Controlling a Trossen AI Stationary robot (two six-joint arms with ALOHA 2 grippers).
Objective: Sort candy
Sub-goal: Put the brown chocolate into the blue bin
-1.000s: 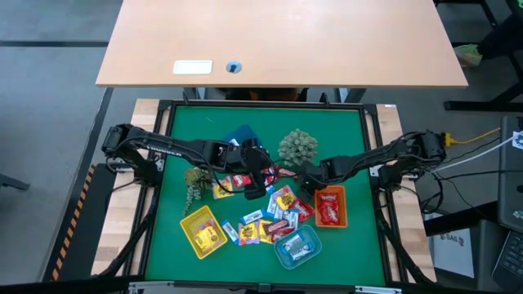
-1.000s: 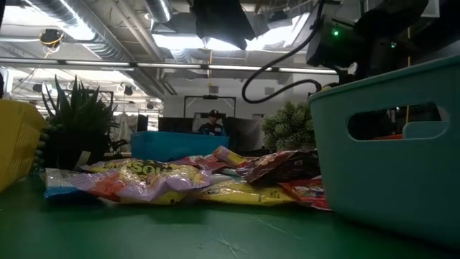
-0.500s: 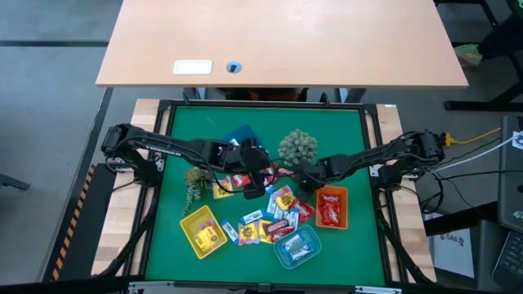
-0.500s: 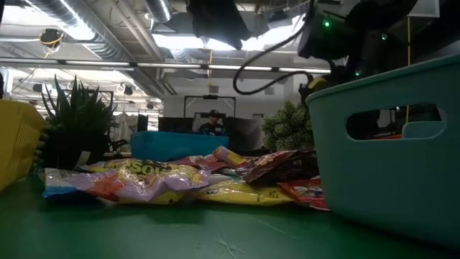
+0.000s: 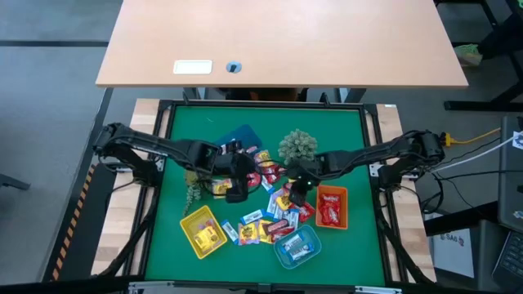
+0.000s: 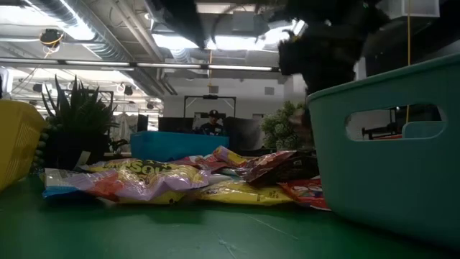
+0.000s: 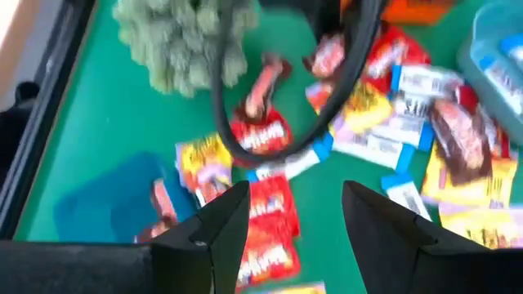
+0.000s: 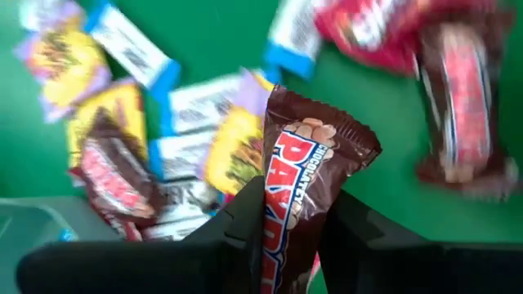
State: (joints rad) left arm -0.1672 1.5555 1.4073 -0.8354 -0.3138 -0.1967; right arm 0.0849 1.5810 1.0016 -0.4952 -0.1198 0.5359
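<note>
The candy lies as a heap of small wrapped sweets in the middle of the green mat, also seen in the low view. My left gripper hangs open over the heap's left part; in its wrist view a red sweet lies between and below the fingers, untouched. My right gripper hovers over the heap's right part, next to the orange tray, and is shut on a brown bar. My right gripper pinches the brown bar between its two fingers, on the bar's lower half. The fingers come from above, pointing down. The bar's crimped free end sticks out past the fingertips, clear of the sweets on the mat.
Yellow tray near left, teal tray near middle, blue tray far left of centre. Two spiky plants stand on the mat. Bare green mat lies along the far edge and the near corners. A person shows far behind the table.
My left gripper has drawn back toward the table's left and slightly toward the near edge. My right gripper has risen and moved slightly toward the table's left, still over the heap's right part.
</note>
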